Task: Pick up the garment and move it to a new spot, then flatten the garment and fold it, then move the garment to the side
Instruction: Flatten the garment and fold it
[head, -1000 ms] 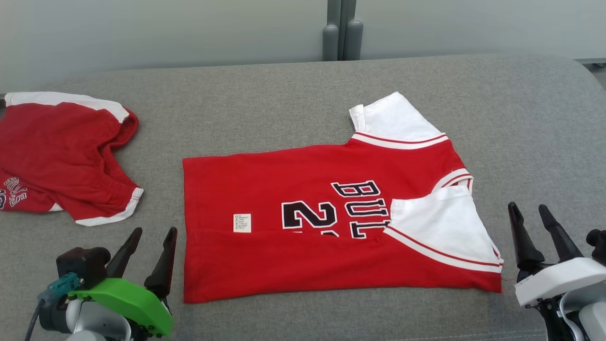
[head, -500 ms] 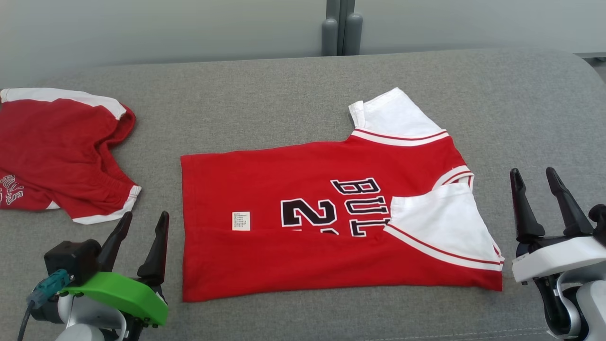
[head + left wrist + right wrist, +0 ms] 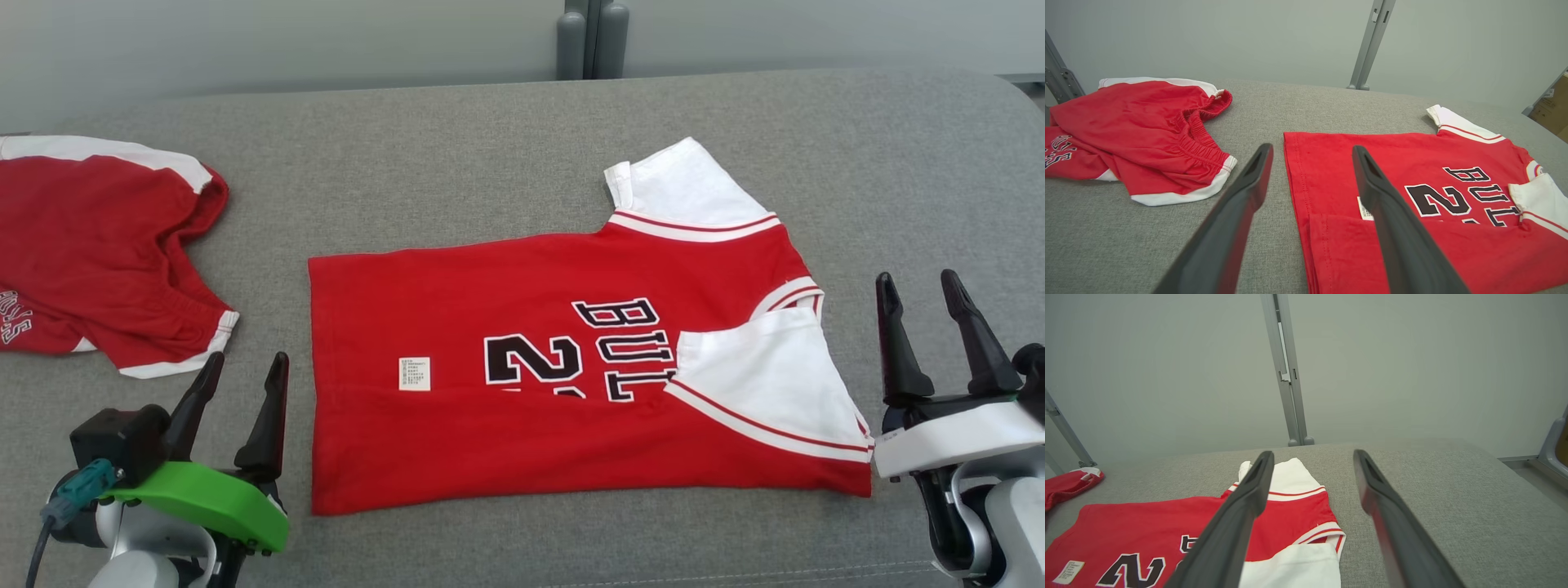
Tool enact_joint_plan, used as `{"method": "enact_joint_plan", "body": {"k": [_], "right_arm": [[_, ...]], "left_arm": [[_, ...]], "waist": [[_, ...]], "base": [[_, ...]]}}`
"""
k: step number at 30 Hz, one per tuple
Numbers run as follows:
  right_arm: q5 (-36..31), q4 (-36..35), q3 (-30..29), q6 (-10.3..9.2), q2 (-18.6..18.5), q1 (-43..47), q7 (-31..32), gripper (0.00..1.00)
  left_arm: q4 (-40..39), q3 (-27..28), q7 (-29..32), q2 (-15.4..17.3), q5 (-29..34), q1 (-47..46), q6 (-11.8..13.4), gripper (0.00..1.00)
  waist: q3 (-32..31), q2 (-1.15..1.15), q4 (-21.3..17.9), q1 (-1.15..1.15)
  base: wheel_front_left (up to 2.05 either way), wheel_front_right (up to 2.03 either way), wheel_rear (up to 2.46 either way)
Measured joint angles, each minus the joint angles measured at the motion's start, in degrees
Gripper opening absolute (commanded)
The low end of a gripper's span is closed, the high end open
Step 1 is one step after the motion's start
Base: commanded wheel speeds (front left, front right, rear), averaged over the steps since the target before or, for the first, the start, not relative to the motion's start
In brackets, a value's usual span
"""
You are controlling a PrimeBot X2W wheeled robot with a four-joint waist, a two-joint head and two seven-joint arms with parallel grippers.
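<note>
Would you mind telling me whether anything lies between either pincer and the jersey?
Nothing visible does. Bare surface separates the jersey from the left pincer at its hem and the right pincer at its collar end; the shorts lie farther left.

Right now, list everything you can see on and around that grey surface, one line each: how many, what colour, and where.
jersey: one, red with white sleeves and black lettering, flat at mid-surface, near edge folded over
label: one, white, on the jersey left of the number
shorts: one pair, red with white trim, crumpled at the left end, apart from the jersey
padded surface: one, grey, under both garments
post: one, grey metal, behind the far edge
left claw: one, dark fingers on a green mount, open and empty, by the jersey's near left corner
right claw: one, dark fingers on a white mount, open and empty, beyond the jersey's right end
</note>
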Motion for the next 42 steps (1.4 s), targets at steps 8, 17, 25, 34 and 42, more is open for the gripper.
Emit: {"method": "enact_joint_plan", "body": {"k": [8, 17, 25, 34, 42], "right_arm": [[0.0, 0.4, 1.1, 0.57, -1.0, -4.6, 0.0, 1.00], [-0.1, 1.9, 0.9, 1.59, -2.5, -12.1, 2.7, 1.00], [0.2, 5.6, 0.7, 3.07, -4.4, -19.4, 7.4, 1.00], [0.6, 10.2, 1.4, 5.16, -8.0, -29.2, 15.6, 1.00], [0.7, 12.8, 2.6, 7.24, -9.9, -37.4, 21.3, 1.00]], "left_arm": [[-1.2, -0.7, 2.0, 0.2, 0.7, -3.8, 0.0, 1.00], [-1.1, -2.2, 4.3, 0.3, 1.1, -9.3, -0.7, 1.00], [0.9, -2.9, 6.3, -0.1, 1.0, -15.1, -2.5, 1.00], [3.7, -4.2, 8.8, -1.7, 0.0, -22.0, -4.9, 1.00], [6.8, -4.3, 10.0, -2.4, -0.5, -27.2, -6.4, 1.00]], "waist": [[3.3, 0.00, -0.2, 0.00], [8.2, 0.00, 0.3, 0.00], [12.7, 0.00, 1.7, 0.00], [17.8, 0.00, 4.1, 0.00], [21.8, 0.00, 6.2, 0.00]], "base": [[0.00, 0.00, 0.00], [0.00, 0.00, 0.00], [0.00, 0.00, 0.00], [0.00, 0.00, 0.00], [0.00, 0.00, 0.00]]}}
